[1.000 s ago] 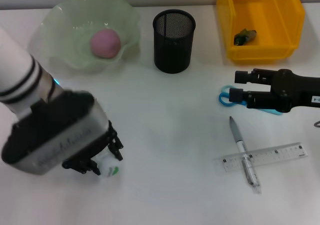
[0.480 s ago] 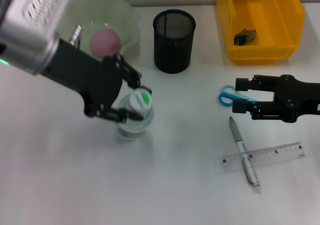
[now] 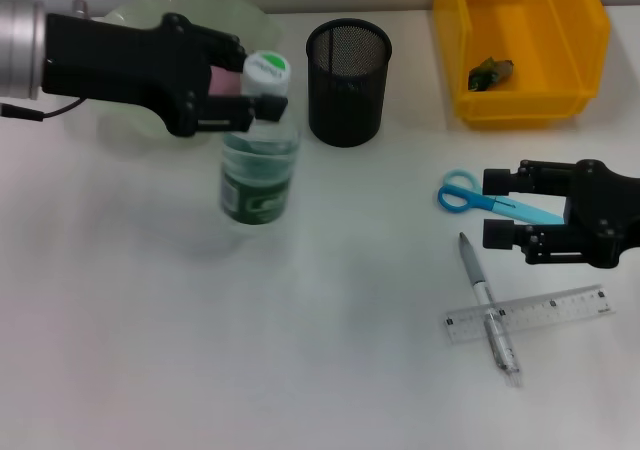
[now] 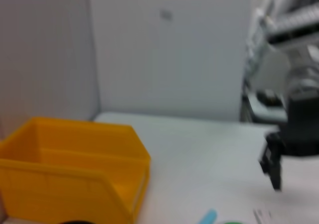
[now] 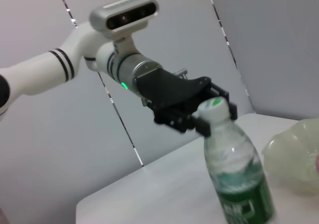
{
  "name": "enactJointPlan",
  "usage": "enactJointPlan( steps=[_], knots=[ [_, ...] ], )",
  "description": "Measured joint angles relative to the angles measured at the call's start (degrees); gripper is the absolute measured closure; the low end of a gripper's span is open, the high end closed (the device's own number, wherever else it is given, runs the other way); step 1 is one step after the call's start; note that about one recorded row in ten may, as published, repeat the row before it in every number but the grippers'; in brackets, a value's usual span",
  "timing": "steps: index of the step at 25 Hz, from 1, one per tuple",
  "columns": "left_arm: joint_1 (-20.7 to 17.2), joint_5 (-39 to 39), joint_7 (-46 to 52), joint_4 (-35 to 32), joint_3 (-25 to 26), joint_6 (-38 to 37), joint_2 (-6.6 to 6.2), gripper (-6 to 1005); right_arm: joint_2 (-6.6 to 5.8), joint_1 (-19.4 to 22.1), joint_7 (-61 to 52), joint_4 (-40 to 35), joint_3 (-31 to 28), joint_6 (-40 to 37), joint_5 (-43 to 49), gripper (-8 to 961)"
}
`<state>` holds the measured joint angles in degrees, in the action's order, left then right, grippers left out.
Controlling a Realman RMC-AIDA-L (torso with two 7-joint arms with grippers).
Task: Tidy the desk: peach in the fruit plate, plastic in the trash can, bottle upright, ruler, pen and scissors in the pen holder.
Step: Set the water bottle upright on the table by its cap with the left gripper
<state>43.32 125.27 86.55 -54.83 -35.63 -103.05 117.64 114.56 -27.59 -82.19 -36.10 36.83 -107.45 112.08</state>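
Left gripper (image 3: 258, 98) clamped on the neck of the bottle (image 3: 258, 165), held upright over the tabletop (image 3: 320, 370) just in front of the fruit plate (image 3: 125, 20); bottle step judged nearly done, release next. Right gripper (image 3: 497, 209) hovering with fingers apart over the scissors (image 3: 470, 198), pen (image 3: 485, 305) and ruler (image 3: 560, 305) beyond.
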Motion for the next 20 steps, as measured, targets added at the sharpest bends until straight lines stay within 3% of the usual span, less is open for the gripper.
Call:
enactJointPlan(
  steps=[7, 11, 13, 20],
  knots=[
    [-3.0, -6.0, 1.2, 7.6, 5.8, 0.7, -2.50, 552, 0.13, 0.3, 2.0, 0.1, 0.1, -0.7, -0.2, 186],
    [-7.7, -11.4, 0.1, 9.5, 6.5, 1.0, -3.52, 552, 0.30, 0.4, 2.5, 0.0, 0.4, -2.2, 0.0, 186],
    [-7.7, -11.4, 0.1, 9.5, 6.5, 1.0, -3.52, 552, 0.30, 0.5, 2.5, -0.1, 0.4, -2.4, 0.0, 187],
    [-13.9, -17.3, -2.5, 9.5, 6.9, 2.7, -3.49, 551, 0.29, 0.7, 3.0, 0.0, 0.5, -2.7, 0.1, 187]
  ],
)
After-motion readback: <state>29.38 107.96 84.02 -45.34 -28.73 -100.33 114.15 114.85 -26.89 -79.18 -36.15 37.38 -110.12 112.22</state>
